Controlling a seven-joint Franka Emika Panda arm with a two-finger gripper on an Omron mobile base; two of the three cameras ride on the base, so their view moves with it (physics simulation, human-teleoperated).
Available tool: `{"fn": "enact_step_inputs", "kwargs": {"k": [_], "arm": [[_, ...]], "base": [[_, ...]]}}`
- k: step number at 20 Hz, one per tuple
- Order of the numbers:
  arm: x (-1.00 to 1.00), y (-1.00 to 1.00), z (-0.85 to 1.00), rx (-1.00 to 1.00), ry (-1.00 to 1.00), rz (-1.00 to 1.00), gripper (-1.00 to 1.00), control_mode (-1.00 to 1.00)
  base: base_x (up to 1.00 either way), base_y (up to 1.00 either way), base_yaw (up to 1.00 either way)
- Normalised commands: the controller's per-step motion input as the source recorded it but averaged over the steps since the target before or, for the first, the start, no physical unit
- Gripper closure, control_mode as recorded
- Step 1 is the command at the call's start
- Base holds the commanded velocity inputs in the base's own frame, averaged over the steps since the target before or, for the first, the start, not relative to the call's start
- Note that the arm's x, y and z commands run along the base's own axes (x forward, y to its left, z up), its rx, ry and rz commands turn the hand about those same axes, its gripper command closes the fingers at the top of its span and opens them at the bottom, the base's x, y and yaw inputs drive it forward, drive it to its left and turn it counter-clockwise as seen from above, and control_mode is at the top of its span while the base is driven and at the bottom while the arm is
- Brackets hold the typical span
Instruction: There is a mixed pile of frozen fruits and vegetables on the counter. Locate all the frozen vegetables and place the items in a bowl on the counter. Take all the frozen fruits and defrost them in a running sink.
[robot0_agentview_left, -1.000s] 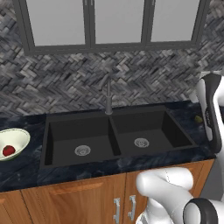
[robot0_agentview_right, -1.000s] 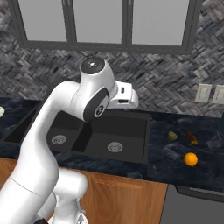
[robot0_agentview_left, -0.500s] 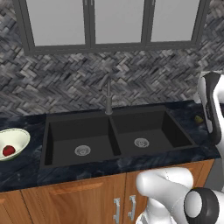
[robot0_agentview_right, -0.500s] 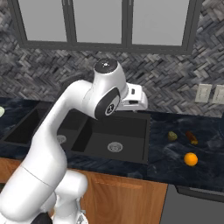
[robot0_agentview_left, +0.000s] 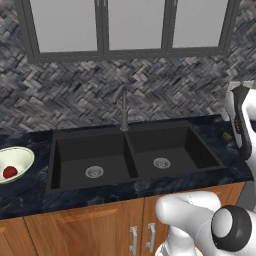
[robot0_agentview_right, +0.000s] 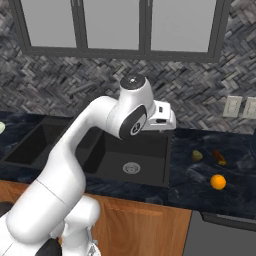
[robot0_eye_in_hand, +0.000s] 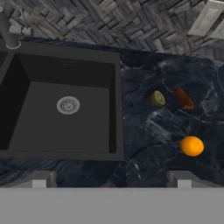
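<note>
On the far left, in the left base view, the bowl (robot0_agentview_left: 15, 162) sits on the counter (robot0_agentview_left: 25, 197) at about 9 o'clock from the sink (robot0_agentview_left: 132, 155), and a small red round item (robot0_agentview_left: 9, 172) lies inside it. The faucet (robot0_agentview_left: 123, 107) stands behind the divider between the two basins, at 12 o'clock from it.

In the right base view the arm reaches over the right basin, its hand at roughly 12 o'clock above the drain (robot0_agentview_right: 130, 168). In the hand view the gripper (robot0_eye_in_hand: 112, 178) is released, its two finger tips spread wide near the bottom corners with nothing between them; below them lie the sink's right wall and the counter.

To the right of the sink three small items rest on the stone. The yellowish-olive lump (robot0_eye_in_hand: 158, 98) lies nearest the basin, the dark reddish-brown oblong (robot0_eye_in_hand: 183, 98) is just beside it at 3 o'clock, and the orange ball (robot0_eye_in_hand: 192, 145) sits apart from both, at about 5 o'clock from the lump.
</note>
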Motion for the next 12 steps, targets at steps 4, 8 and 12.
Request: {"fn": "enact_step_inputs", "kwargs": {"k": [4,8,12], "arm": [[0.00,-0.30,-0.02,-0.02,0.00,-0.02,-1.00,-1.00],[0.01,-0.36,0.00,-0.01,0.00,-0.02,-1.00,-1.00],[0.00,-0.33,0.00,-0.01,0.00,-0.02,-1.00,-1.00]], "base": [[0.00,0.00,0.00],[0.00,0.00,0.00],[0.00,0.00,0.00]]}}
